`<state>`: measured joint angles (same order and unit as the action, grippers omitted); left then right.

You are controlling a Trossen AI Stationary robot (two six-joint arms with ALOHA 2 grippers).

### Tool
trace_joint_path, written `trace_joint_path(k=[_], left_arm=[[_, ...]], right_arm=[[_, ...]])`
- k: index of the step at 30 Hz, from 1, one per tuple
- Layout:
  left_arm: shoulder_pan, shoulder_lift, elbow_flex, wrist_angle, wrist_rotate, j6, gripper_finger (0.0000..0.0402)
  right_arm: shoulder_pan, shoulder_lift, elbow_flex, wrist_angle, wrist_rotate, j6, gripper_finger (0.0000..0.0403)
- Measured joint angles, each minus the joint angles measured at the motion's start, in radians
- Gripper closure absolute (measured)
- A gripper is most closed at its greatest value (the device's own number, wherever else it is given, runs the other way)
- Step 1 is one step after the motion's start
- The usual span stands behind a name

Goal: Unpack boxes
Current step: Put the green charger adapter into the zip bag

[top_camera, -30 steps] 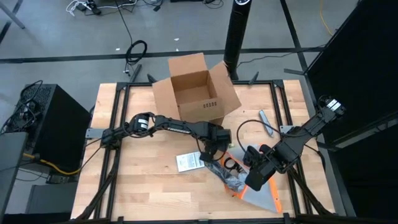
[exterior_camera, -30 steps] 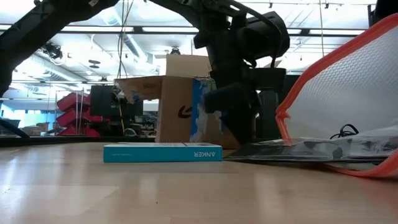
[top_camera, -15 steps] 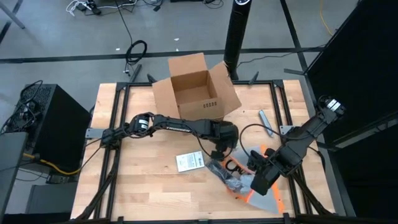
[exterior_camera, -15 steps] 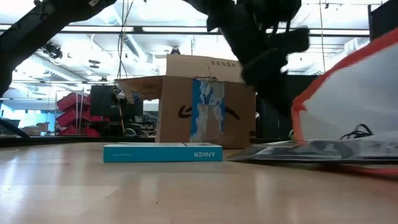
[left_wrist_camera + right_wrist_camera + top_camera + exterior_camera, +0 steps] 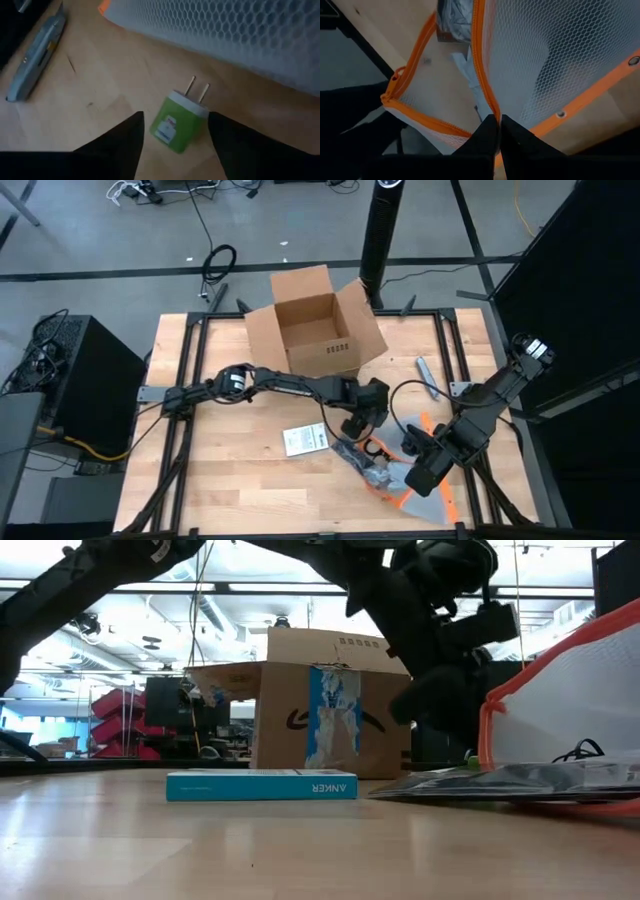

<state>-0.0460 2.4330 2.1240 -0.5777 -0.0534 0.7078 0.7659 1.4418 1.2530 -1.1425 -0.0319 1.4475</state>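
The brown cardboard box (image 5: 315,330) stands open at the table's far middle, its flaps spread; the low view shows its taped side (image 5: 320,710). My left gripper (image 5: 368,420) hovers open near the table's middle. A green wall plug (image 5: 177,120) lies on the wood between and just beyond its fingers, untouched. My right gripper (image 5: 420,472) is at the near right, shut on the mesh pouch (image 5: 425,490) with the orange edge. Dark grey packets (image 5: 368,465) lie at the pouch's mouth. My right gripper pinches the pouch's orange zipper edge (image 5: 487,102) between its two fingers, coming from above and pointing steeply down. That edge is raised, so one mesh wall (image 5: 570,680) stands up off the table. The pouch's lower side stays on the wood.
A flat teal-and-white carton (image 5: 305,440) lies left of the left gripper, seen edge-on in the low view (image 5: 262,785). A grey utility knife (image 5: 428,377) lies at the right, toward the far side. Black cable loops (image 5: 372,445) sit by the pouch's mouth.
My left gripper has risen from the grey packets and moved toward the table's right edge, rolling as it went. My right gripper has shifted slightly toward the near right, and the pouch's raised orange edge has moved with it.
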Motion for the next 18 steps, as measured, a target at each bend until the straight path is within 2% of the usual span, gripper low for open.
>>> trace_joint_path(k=[8, 18], left_arm=[[-0.002, 0.029, 0.001, -0.124, 0.017, -0.005, 0.0187], [-0.008, 0.020, 0.108, -0.259, 0.023, -0.045, 0.0202]], right_arm=[[-0.041, 0.000, 0.000, 0.013, -0.004, -0.020, 0.0403], [-0.054, 0.000, 0.000, 0.011, 0.005, -0.045, 0.0403]])
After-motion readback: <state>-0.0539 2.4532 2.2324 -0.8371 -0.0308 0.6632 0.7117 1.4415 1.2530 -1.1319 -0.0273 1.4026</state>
